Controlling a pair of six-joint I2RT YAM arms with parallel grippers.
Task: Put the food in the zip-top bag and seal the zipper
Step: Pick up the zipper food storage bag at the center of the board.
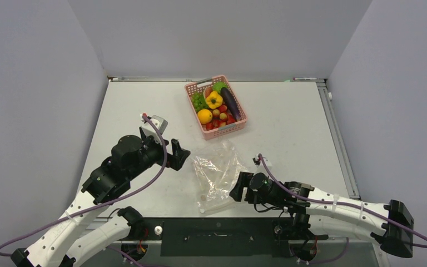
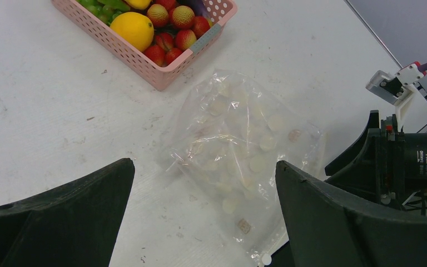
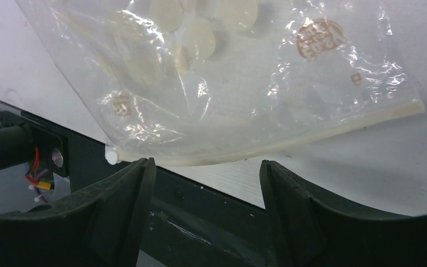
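The food lies in a pink basket (image 1: 227,131): a yellow bell pepper (image 1: 214,100), an orange-yellow round fruit (image 1: 204,115), a dark eggplant (image 1: 231,103), green leafy pieces (image 1: 199,101) and small red fruits (image 1: 222,114). The clear zip-top bag (image 1: 217,175) lies flat and crinkled near the table's front edge, with no food in it. Its whitish zipper (image 3: 289,139) runs along the near edge. My right gripper (image 3: 204,167) is open, its fingertips just short of the zipper, with nothing between them. My left gripper (image 2: 204,167) hovers wide open above the bag (image 2: 239,144), left of it in the top view.
The pink basket (image 2: 161,72) stands behind the bag, almost touching it. A dark panel (image 3: 200,217) runs just below the table's front edge, under the right gripper. The right arm's wrist (image 2: 417,161) is close on the bag's right side. Grey walls enclose the table.
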